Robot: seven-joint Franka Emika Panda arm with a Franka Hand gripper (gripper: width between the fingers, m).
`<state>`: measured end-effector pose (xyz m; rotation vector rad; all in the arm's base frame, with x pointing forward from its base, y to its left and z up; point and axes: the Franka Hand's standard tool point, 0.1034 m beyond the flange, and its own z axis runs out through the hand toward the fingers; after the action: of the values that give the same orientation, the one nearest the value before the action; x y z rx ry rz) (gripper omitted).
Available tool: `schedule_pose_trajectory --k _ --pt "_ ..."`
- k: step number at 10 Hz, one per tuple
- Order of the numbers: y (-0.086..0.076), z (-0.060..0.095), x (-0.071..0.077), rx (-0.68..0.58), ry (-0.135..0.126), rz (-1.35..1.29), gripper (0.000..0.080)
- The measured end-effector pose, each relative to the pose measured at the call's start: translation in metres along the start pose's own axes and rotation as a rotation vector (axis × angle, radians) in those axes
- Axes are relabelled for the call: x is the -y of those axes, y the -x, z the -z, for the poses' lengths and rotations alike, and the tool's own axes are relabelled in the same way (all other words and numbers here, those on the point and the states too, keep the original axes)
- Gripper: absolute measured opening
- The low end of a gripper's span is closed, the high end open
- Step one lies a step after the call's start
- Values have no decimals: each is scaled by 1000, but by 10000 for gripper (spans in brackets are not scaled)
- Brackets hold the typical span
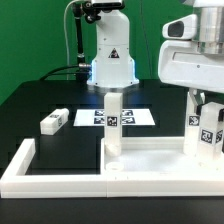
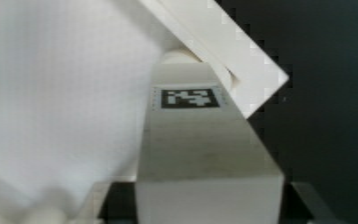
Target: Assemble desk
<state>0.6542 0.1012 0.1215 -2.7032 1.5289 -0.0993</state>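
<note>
The white tabletop lies flat at the front right. One white leg with tags stands upright on its back-left corner. My gripper is shut on a second tagged leg and holds it upright on the tabletop's right end. In the wrist view this leg fills the gap between my dark fingers, and the tabletop's white surface lies beyond it. A third leg lies loose on the black table at the exterior view's left. A fourth leg stands beside the held one.
The marker board lies flat behind the tabletop. The low white border fence runs along the front left. The robot base stands at the back centre.
</note>
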Motion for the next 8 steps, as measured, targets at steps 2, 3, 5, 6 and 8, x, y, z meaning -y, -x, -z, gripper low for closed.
schedule_pose_trajectory --k 2,3,5,6,8 --pt "2 -1 -4 74 -32 -358 291" --pt "2 -1 -5 92 -37 -484 291" --pt "2 -1 -5 92 -34 -534 291" --pt "2 -2 -5 91 -35 -498 396" --pt "2 -2 -5 89 -34 -483 565"
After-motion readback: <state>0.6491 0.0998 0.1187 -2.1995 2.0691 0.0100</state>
